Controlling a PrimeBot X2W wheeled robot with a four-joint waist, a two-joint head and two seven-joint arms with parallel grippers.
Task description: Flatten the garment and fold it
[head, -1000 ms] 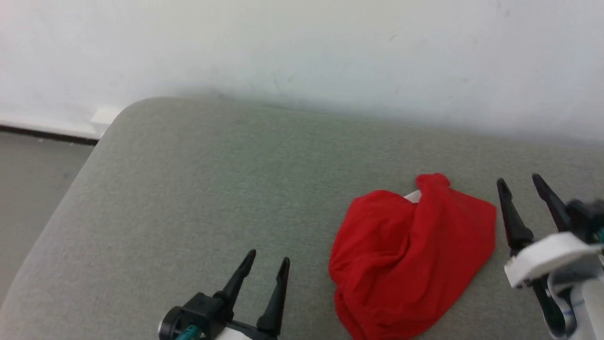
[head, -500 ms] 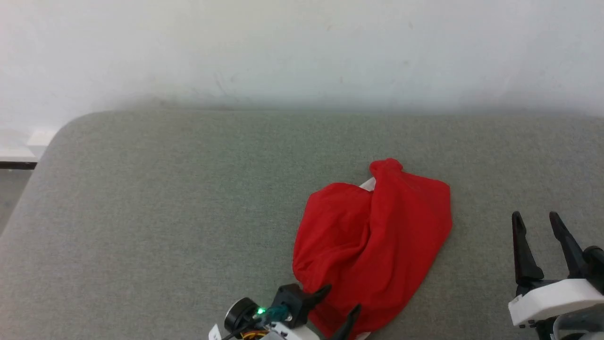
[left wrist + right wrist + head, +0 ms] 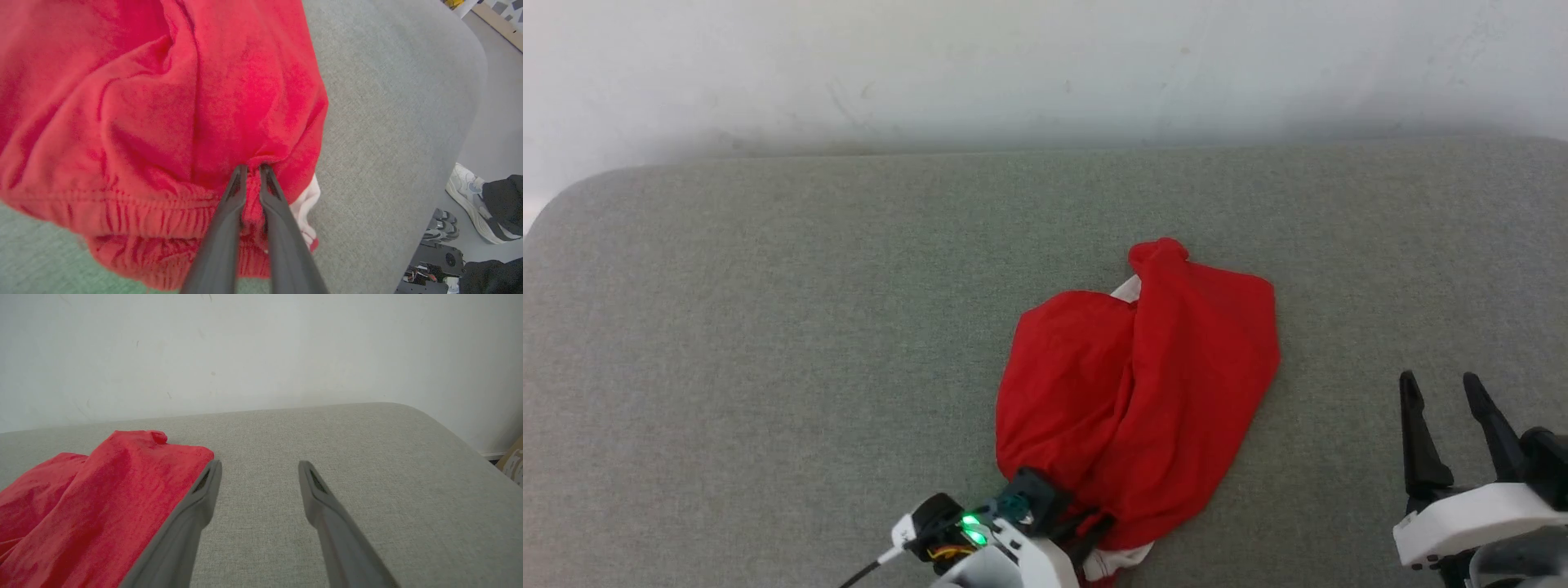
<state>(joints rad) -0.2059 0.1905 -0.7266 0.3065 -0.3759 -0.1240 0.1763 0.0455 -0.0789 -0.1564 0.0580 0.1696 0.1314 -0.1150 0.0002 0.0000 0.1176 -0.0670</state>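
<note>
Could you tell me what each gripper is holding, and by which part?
The left gripper pinches the garment at its gathered elastic edge; the right gripper is open and empty.

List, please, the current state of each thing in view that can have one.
garment: crumpled in a heap on the grey cushion, not yet flattened or folded, its gathered waistband edge pinched.
left gripper: shut on the garment's waistband edge at the heap's near end.
right gripper: open and empty, over the cushion to the garment's right.
</note>
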